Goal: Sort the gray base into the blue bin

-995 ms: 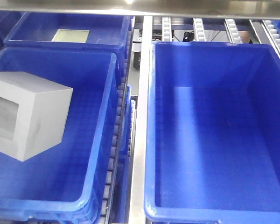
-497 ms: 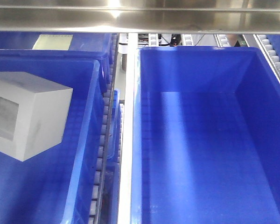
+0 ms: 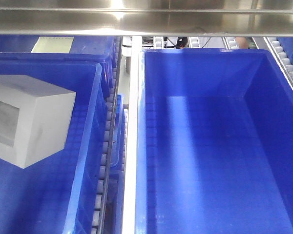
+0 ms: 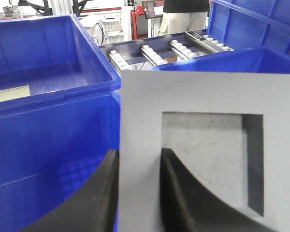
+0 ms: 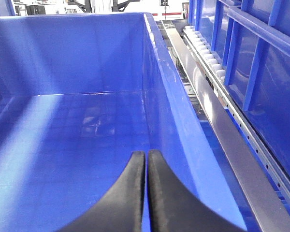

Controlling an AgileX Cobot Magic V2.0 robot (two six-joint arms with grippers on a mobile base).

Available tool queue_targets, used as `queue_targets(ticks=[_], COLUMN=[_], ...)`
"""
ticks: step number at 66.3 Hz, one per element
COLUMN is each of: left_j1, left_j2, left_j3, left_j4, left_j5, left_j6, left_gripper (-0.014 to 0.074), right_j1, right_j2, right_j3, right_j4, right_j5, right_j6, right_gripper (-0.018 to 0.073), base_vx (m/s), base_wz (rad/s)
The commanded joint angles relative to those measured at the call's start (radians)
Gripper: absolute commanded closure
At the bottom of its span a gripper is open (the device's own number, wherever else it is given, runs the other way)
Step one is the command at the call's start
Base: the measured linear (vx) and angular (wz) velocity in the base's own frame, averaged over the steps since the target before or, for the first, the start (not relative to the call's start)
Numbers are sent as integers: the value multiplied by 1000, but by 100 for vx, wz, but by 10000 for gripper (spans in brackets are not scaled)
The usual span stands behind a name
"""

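The left tool (image 4: 137, 166), clamped on one recess wall of the rigid, probably light gray base (image 4: 208, 92), held it over the blue bin (image 3: 90, 127) beneath; the right tool (image 5: 146, 162) was closed and empty.

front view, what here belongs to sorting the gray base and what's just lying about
job: matte gray cube-like base, left gripper clamping it, bright-blue plastic bin under it, right-hand blue bin
lying about: pale card in far bin, steel rail
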Motion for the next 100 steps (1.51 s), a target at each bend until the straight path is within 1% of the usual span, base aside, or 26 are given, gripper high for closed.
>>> queue_targets(ticks=[1,45,51,54,61,69,72,76,80,92,100], left_j1=[-5,-5,-9,-20,-66,-158,-193,-253,-305,-486,-569], left_j2=[-3,-3,0,7,33,95,121,169,216,424,587], left_j3=[-28,-28,-28,-28,-31,-31,-31,-31,-36,-126,-235], left_j4=[-16,-16,-67,-94,-171,-320,-361,-414,-437,-435,-435], left_j5=[-108,-118,-116,-115,-123,-161,-176,-218,-257,-343,-351], left_j6=[-13,-13,-8,12,103,225,262,310,341,362,362], left_gripper=[603,603,603,603,603,603,603,603,603,603,603], right_j1=[0,0,0,0,0,0,0,0,0,0,0], right_j2=[-2,-2,-2,-2,-2,-2,-2,-2,-2,-2,-2], right_j3=[1,1,1,1,1,1,1,1,1,1,1], right_j4=[-7,-7,-7,-7,-7,-7,-7,-7,-7,-7,-7], right_j5=[-44,-44,-44,-44,-44,-44,-44,-44,-44,-44,-44], right_j6=[-8,-8,-8,-8,-8,-8,-8,-8,-8,-8,-8], right_gripper=[564,564,564,564,564,564,564,564,564,564,564], base_vx=[0,0,0,0,0,0,0,0,0,0,0], base_wz=[0,0,0,0,1,0,0,0,0,0,0])
